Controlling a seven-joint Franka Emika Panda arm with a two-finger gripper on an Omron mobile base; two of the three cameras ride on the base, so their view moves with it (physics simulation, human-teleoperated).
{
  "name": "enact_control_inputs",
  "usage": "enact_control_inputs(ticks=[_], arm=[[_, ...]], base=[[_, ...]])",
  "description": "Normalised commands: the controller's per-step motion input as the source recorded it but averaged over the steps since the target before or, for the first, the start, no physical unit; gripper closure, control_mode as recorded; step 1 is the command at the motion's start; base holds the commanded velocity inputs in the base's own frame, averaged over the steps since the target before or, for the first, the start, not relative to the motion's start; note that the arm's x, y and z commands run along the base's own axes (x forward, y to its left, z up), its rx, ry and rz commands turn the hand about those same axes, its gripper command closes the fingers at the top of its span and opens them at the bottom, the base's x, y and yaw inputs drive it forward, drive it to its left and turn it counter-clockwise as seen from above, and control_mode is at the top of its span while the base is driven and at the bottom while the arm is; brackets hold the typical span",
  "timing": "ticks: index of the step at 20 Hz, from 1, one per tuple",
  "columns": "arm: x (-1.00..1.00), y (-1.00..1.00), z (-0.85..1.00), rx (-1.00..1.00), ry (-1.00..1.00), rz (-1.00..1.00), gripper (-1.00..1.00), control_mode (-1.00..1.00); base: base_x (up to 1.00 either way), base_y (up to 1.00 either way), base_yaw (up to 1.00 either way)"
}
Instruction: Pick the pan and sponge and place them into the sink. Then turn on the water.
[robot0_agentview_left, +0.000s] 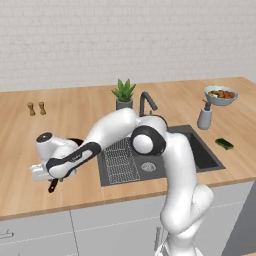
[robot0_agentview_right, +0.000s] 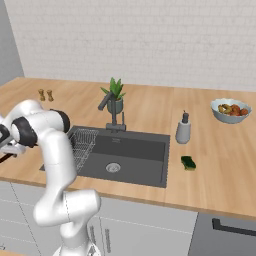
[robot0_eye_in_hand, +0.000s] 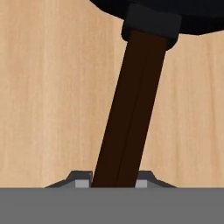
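A pale brick wall backs a long wooden surface (robot0_agentview_left: 75, 125) over white cabinet fronts; from the left base view the dark grey sink (robot0_agentview_left: 205, 155) sits recessed in the middle, its wire rack (robot0_agentview_left: 120, 160) on the near-left side and the round drain beside it; the dark faucet (robot0_agentview_left: 146, 102) rises behind it, next to a potted plant (robot0_agentview_left: 123, 94); a grey soap dispenser (robot0_agentview_left: 204, 117) and a bowl of fruit (robot0_agentview_left: 220, 95) stand to the right, the green sponge (robot0_agentview_left: 224, 144) lies on the wood right of the basin, and two small shakers (robot0_agentview_left: 36, 108) stand far left; the white arm reaches down left of the sink, its hand low over the pan (robot0_agentview_left: 76, 143), mostly hidden behind it, with the handle end poking out below; from the right base view the sink (robot0_agentview_right: 150, 150) is seen more head-on, the sponge (robot0_agentview_right: 188, 162) just beside its right rim, the faucet (robot0_agentview_right: 111, 107) before the plant (robot0_agentview_right: 114, 95), the arm bent off to the left edge; in the hand view the pan's (robot0_eye_in_hand: 175, 8) black rim fills the top and its long dark handle (robot0_eye_in_hand: 129, 109) runs down between the fingertips of the gripper (robot0_eye_in_hand: 114, 183), which is closed narrowly on it, over bare wood.
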Motion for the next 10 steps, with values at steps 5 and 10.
enact_control_inputs(ticks=[5, 10], arm=[[-0.33, -0.59, 0.14, 0.16, -0.18, 0.07, 1.00, -1.00], [-0.79, -0.68, 0.74, 0.07, -0.26, 0.09, 1.00, -1.00]], base=[[0.00, 0.00, 0.00], [0.00, 0.00, 0.00]])
